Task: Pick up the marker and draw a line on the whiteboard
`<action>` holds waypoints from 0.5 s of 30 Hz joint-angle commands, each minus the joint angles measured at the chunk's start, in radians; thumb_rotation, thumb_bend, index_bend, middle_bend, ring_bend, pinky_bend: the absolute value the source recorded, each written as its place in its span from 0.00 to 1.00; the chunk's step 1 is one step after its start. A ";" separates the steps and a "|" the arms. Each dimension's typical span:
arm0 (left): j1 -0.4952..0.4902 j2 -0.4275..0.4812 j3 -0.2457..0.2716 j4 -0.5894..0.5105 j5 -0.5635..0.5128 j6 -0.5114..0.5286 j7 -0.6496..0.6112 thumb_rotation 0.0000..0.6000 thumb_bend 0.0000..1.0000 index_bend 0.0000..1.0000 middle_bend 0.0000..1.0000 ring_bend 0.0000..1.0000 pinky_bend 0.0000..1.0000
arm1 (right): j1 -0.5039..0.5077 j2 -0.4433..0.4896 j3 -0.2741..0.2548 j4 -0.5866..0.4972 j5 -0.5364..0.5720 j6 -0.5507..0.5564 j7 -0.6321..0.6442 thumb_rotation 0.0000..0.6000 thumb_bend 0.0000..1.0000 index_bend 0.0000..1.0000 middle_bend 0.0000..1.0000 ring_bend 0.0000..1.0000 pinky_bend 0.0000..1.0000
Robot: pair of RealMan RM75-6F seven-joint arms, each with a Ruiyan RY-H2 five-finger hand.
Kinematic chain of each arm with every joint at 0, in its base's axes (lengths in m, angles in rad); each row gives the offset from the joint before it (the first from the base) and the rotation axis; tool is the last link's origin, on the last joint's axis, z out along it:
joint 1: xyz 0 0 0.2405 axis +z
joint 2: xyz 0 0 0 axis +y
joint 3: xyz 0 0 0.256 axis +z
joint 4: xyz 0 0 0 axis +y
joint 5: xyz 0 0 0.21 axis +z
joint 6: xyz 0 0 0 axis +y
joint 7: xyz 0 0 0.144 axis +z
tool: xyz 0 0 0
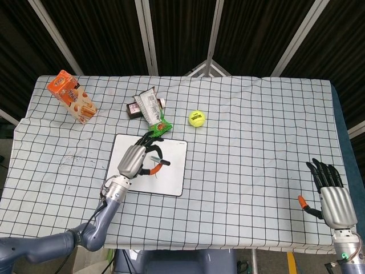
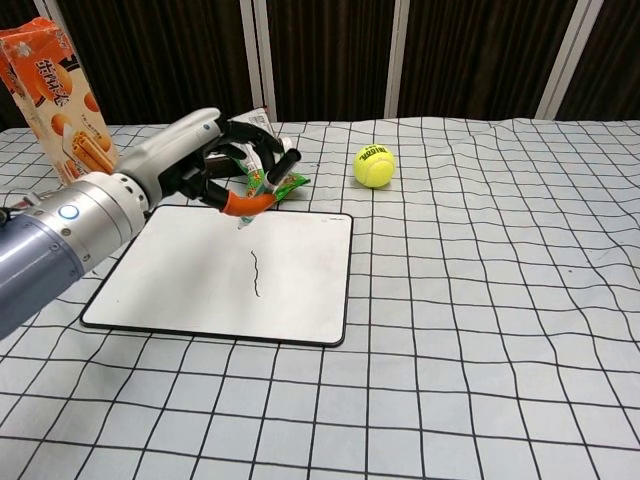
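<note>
The white whiteboard [image 1: 174, 178] [image 2: 180, 290] lies flat on the checked cloth, left of centre. A short dark wavy line [image 2: 255, 272] marks its middle. My left hand [image 1: 137, 160] [image 2: 200, 160] hovers above the board's far part, pinching the marker [image 1: 162, 163] [image 2: 268, 180] between the orange-tipped thumb and the fingers. The marker is tilted, its black end up and to the right, its tip off the board. My right hand [image 1: 332, 197] rests open and empty near the table's front right corner; only the head view shows it.
An orange snack box [image 1: 71, 97] [image 2: 60, 95] stands at the back left. A snack packet and a dark bottle lie just beyond the board. A yellow tennis ball [image 1: 196, 118] [image 2: 373, 165] sits right of them.
</note>
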 commanded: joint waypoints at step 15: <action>-0.037 -0.072 0.007 0.124 -0.018 -0.041 -0.007 1.00 0.54 0.71 0.21 0.05 0.15 | 0.001 0.004 0.000 -0.005 0.006 -0.008 0.009 1.00 0.33 0.00 0.00 0.00 0.00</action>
